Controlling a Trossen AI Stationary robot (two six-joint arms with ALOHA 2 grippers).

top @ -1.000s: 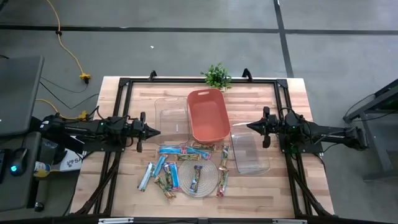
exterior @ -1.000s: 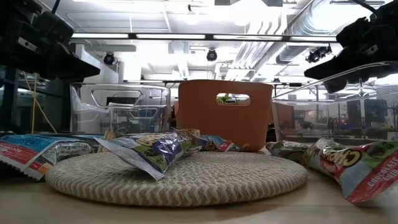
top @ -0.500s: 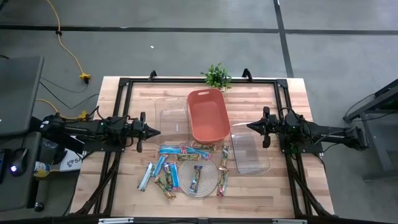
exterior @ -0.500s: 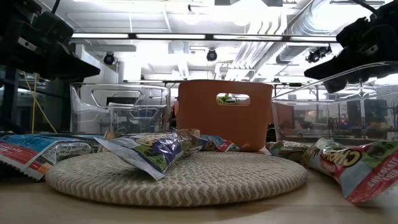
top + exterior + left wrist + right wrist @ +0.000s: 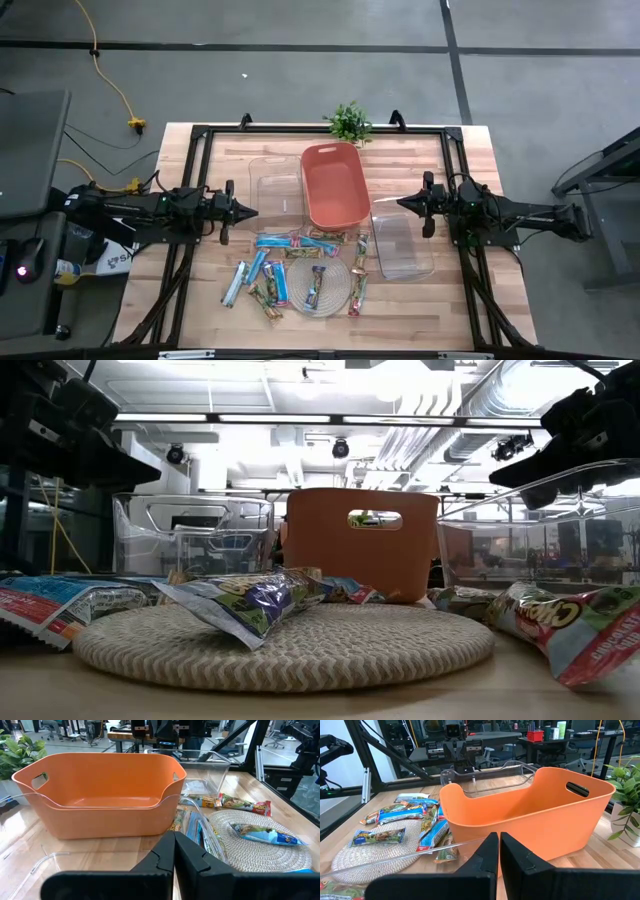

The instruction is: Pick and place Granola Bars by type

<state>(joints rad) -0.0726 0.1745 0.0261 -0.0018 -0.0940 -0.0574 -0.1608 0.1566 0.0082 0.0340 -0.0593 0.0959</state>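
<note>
Tools first, from above: the left tool and right tool hung clenched and empty at either side of the tabletop, well apart from the bars scattered around the mat, below the orange bin. Low down, one bar lay across the mat. Through the left wrist, its fingers met. The pick probably called for opening wide first, then taking an outlying bar, not a stacked one.
</note>
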